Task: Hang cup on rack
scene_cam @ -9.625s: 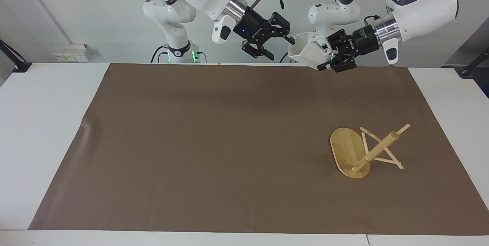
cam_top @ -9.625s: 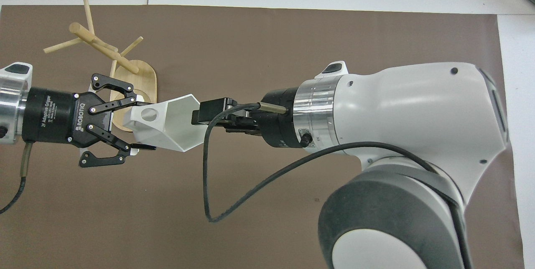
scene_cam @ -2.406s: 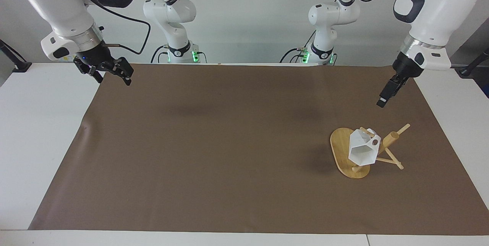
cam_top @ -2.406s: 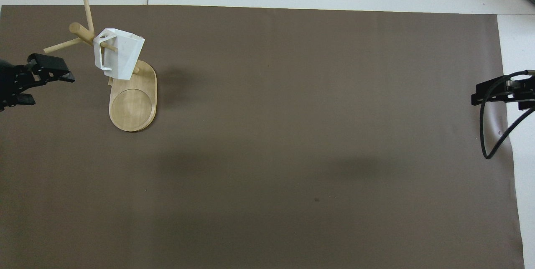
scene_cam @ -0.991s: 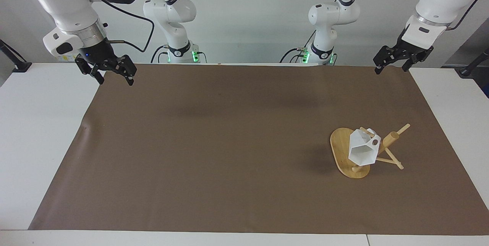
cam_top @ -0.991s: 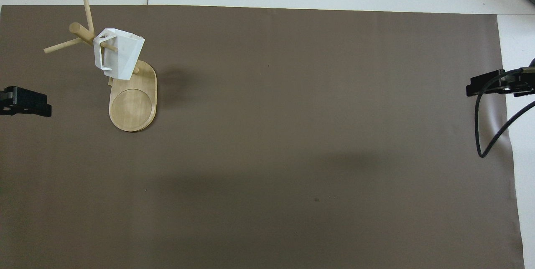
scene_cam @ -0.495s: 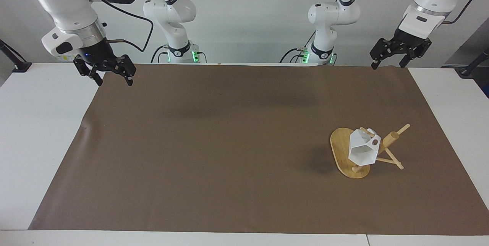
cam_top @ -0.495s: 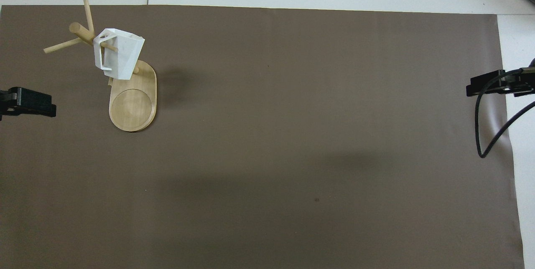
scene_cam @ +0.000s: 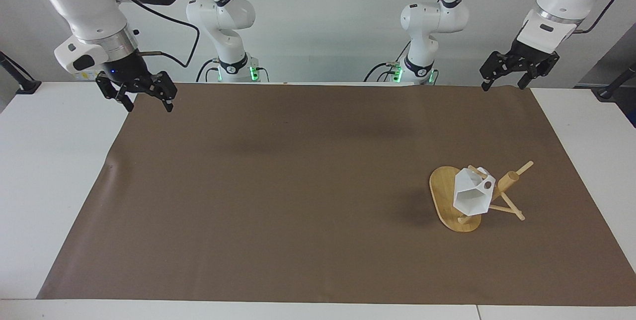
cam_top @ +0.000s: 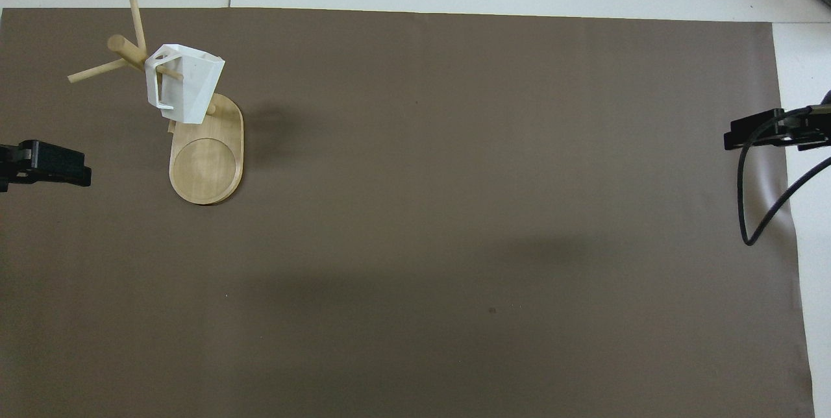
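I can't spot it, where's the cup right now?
The cup hangs on a peg of the rack, toward the left arm's end of the table.

Matt white, plastic-looking faceted cup point(scene_cam: 471, 196) on a smooth, light wooden rack point(scene_cam: 449, 200); both stand on a matt brown paper-like sheet point(scene_cam: 298, 186) covering the surface.

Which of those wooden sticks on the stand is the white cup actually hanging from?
The cup hangs by its handle hole on the rack's peg that points toward the right arm's end of the table. The other pegs carry nothing.
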